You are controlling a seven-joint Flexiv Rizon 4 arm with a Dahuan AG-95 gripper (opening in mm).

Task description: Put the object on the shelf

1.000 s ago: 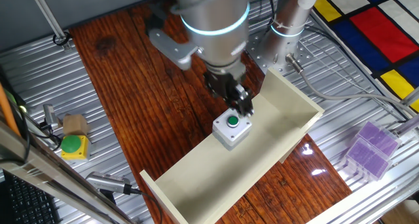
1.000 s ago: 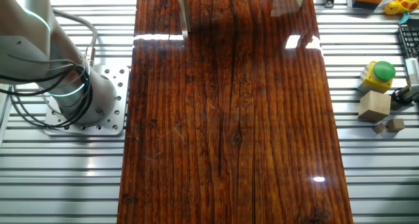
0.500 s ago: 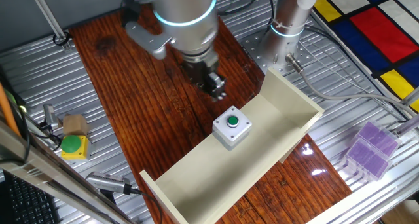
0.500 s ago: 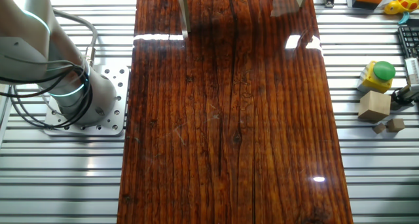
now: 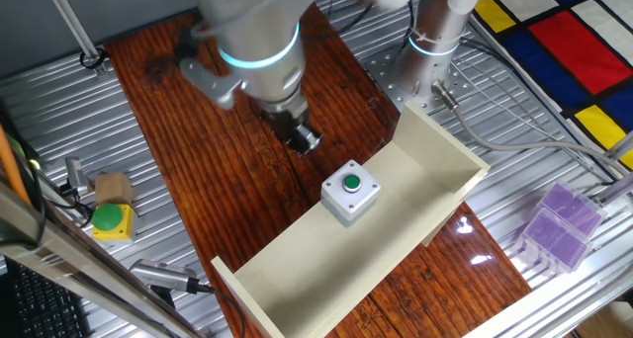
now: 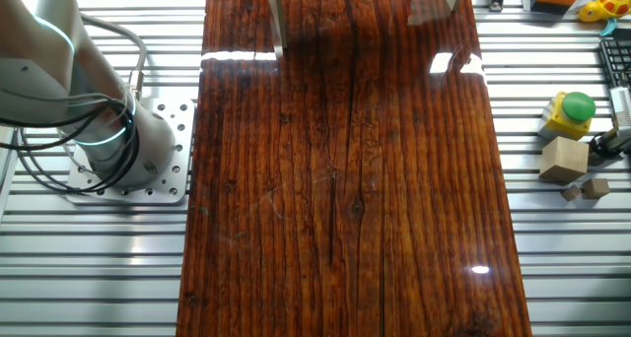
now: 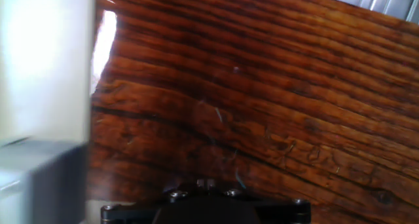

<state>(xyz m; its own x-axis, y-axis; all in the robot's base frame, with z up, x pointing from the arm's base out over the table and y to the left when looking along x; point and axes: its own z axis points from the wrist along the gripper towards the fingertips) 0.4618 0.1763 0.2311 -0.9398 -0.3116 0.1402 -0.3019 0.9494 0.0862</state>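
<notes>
The light-grey box with the green button [image 5: 350, 191] stands upright on the flat base of the cream-white shelf [image 5: 326, 264], against its upper-left open edge. My gripper [image 5: 303, 139] hangs over the wooden table top [image 5: 198, 130], up and left of the box and apart from it, with nothing in it. Its fingers look slightly parted. In the hand view the box [image 7: 39, 181] is a blurred grey shape at the lower left, with the shelf [image 7: 42, 60] behind it. Only the gripper's dark body shows at that view's bottom edge.
A yellow box with a green button [image 5: 112, 220] and a tan wooden block [image 5: 112, 187] sit on the metal bench at the left. Purple translucent boxes [image 5: 559, 224] stand at the right. The arm's base post [image 5: 435, 32] rises behind the shelf.
My gripper has drawn back from the box, moving down and to the left over the wood. The box stays where it was on the shelf.
</notes>
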